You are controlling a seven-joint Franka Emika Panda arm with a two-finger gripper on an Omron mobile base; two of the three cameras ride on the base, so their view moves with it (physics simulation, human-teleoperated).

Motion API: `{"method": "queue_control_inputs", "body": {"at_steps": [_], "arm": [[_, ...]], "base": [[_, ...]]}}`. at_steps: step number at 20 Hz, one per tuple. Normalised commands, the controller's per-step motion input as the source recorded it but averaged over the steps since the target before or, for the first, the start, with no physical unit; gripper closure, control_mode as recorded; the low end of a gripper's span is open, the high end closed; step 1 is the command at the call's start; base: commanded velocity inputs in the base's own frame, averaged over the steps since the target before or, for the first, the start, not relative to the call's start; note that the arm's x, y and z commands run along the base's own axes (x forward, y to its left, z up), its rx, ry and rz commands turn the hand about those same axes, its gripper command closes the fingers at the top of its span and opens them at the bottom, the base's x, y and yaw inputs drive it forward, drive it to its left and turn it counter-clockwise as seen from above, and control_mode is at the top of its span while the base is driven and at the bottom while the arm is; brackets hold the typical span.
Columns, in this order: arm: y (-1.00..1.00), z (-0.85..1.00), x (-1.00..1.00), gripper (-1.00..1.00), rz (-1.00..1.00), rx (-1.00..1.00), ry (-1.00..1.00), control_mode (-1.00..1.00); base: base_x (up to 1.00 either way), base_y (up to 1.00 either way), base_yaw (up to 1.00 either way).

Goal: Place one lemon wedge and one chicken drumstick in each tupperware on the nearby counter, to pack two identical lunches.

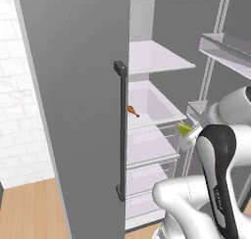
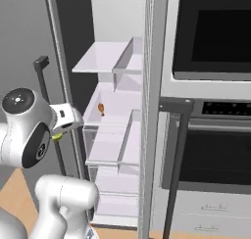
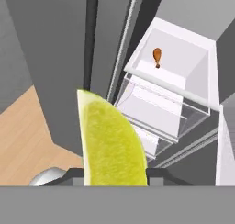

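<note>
One lemon wedge (image 3: 112,142), yellow-green w/ pale rind edge, sits pinched in the hand (image 3: 114,175), just outside the open fridge; fingertips mostly hidden behind it. One chicken drumstick (image 3: 157,56), small & orange-brown, lies farther back on a white fridge shelf (image 3: 183,58). Fridge door (image 1: 73,110) cuts off the left part of the shelves.

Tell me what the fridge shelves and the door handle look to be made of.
The fridge shelves look like pale, smooth plastic or frosted glass: flat, whitish, with see-through drawer fronts below. The door handle looks like dark matte metal or plastic: a slim, square-edged grey bar without shine. It is a render, so neither is certain.
</note>
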Motion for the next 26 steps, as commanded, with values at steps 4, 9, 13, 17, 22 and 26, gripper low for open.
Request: {"method": "queue_control_inputs", "body": {"at_steps": [4, 9, 13, 17, 22, 26], "arm": [[0.0, 0.0, 0.0, 1.0, 0.0, 0.0, 0.0, 1.0], [0.0, 0.0, 0.0, 1.0, 0.0, 0.0, 0.0, 1.0], [0.0, 0.0, 0.0, 1.0, 0.0, 0.0, 0.0, 1.0], [0.0, 0.0, 0.0, 1.0, 0.0, 0.0, 0.0, 1.0], [0.0, 0.0, 0.0, 1.0, 0.0, 0.0, 0.0, 1.0], [0.0, 0.0, 0.0, 1.0, 0.0, 0.0, 0.0, 1.0]], "base": [[-1.0, -0.37, -0.02], [-0.87, -0.98, -0.26], [-0.37, -1.0, -0.32], [-0.06, -1.0, -0.3], [0.4, -1.0, -0.21], [0.7, -1.0, -0.15]]}}
